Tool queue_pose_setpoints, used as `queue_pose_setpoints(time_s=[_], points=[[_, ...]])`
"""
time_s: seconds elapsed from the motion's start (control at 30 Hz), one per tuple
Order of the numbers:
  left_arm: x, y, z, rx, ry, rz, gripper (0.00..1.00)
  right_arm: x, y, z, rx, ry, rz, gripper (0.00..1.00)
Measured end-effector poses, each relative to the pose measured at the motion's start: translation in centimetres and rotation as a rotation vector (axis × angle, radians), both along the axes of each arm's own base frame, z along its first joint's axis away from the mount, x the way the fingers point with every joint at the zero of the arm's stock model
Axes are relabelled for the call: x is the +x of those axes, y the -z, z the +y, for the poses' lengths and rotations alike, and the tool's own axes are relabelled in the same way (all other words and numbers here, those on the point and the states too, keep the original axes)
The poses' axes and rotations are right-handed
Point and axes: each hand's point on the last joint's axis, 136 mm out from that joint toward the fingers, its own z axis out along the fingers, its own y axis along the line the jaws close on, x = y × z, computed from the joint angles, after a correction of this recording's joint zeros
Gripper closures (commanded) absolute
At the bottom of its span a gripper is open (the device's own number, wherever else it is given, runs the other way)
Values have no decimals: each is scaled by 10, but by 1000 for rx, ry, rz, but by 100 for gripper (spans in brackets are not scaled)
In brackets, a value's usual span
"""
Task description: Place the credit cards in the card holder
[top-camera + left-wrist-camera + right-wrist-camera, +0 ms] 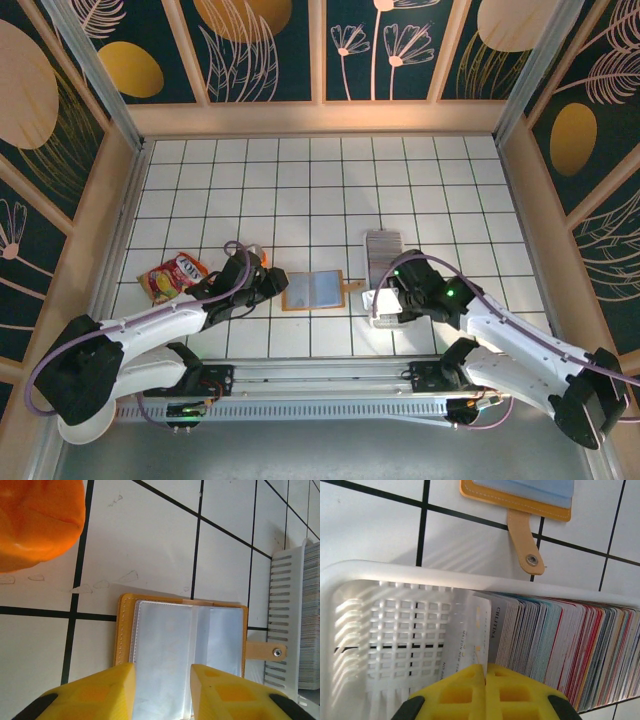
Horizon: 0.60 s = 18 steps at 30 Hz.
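White tiles with black grid lines cover the tabletop (300,170), walled in by dark floral panels. Nearest, the left gripper (162,672) hangs with its yellow jaws parted over the near edge of the card holder (180,630); whether they touch it cannot be told. The right gripper (485,669) has its jaws pressed together at the top edge of the foremost of the credit cards (560,645); whether a card is pinched between them cannot be told. The card holder lies open and flat, clear sleeves up, its clasp tab (265,651) pointing to 3 o'clock toward the white slotted tray (395,575), where the cards stand on edge in a packed row. At 9 o'clock of the holder, just beside the left arm, lies a red-yellow snack packet (172,275).
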Motion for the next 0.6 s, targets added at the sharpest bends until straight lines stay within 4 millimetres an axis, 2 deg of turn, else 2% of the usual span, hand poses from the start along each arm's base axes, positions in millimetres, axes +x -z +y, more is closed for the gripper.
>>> queue_pose_setpoints(time_s=[0.17, 0.37, 0.47, 0.53, 0.6], points=[[1, -4, 0, -8, 0, -11, 66, -3, -21, 3, 34, 11, 5, 100], [1, -8, 0, -12, 2, -26, 65, -6, -70, 19, 180, 44, -1, 100], [2, -9, -1, -9, 7, -31, 68, 5, -110, 39, 362, 155, 1, 100], [3, -11, -2, -9, 11, -37, 73, 19, -140, 55, 547, 304, 35, 100], [3, -12, -2, -10, 14, -41, 77, 35, -159, 69, 713, 477, 114, 100]])
